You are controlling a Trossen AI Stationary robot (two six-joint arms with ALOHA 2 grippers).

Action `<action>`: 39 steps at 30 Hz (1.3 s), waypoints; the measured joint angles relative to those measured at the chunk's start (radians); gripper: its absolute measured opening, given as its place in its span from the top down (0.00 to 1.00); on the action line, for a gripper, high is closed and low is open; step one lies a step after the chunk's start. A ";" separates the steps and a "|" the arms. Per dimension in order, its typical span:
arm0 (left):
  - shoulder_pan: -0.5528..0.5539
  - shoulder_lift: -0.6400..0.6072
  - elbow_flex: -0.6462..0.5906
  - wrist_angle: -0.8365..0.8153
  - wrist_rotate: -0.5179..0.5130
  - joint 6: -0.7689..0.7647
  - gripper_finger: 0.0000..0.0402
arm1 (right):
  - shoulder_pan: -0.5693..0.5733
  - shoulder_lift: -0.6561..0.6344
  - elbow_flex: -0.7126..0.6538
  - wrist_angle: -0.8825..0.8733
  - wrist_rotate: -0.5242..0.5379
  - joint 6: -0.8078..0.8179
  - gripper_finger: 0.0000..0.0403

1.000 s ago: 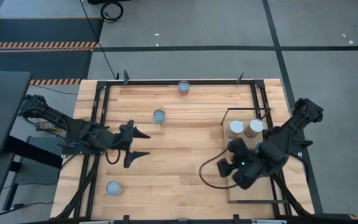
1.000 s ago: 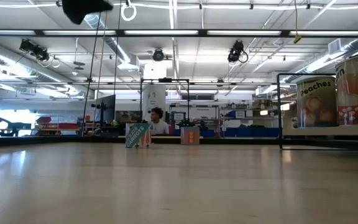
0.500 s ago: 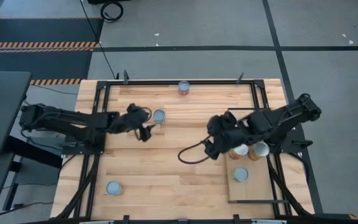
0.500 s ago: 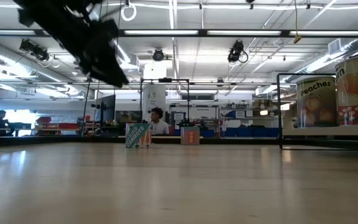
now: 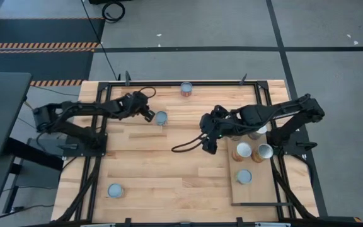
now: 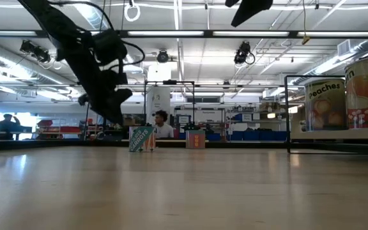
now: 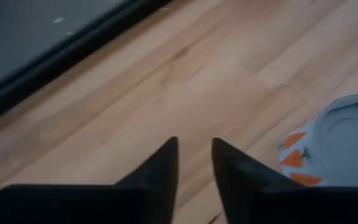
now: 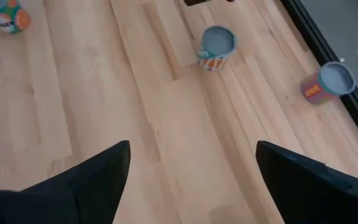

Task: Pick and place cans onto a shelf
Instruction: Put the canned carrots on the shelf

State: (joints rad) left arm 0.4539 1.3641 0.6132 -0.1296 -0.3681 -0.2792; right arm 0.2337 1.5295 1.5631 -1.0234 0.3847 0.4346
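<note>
Cans (image 5: pixel 161 117) on plank-striped tabletop (image 5: pixel 169 164).

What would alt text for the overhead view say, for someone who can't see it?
Over a wooden table, the left gripper reaches beside a loose can while the right gripper, open, hangs mid-table. Three cans stand on the shelf at right; two more sit elsewhere.

L pincer (image 7: pixel 194 163) nearly closed, arm stretched inward; R pincer (image 8: pixel 191 163) wide open, arm reaching mid-table.
</note>
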 joint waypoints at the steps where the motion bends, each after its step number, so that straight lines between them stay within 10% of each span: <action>1: 0.004 0.019 0.000 0.029 0.023 0.009 0.79 | 0.000 0.000 -0.003 -0.002 -0.007 -0.001 0.12; 8: 0.004 0.129 0.001 0.181 0.130 0.079 0.98 | 0.001 0.000 -0.003 0.006 -0.021 -0.001 0.12; 24: -0.330 0.171 0.001 0.368 0.344 0.112 0.98 | 0.047 0.023 -0.066 0.170 -0.074 -0.139 0.12; 39: -0.501 -0.213 0.002 0.262 0.392 0.103 0.97 | 0.134 0.021 -0.247 0.602 -0.092 -0.202 0.12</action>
State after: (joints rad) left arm -0.0475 1.1515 0.6151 0.1321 0.0235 -0.1765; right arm 0.3676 1.5504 1.3165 -0.4217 0.2922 0.2325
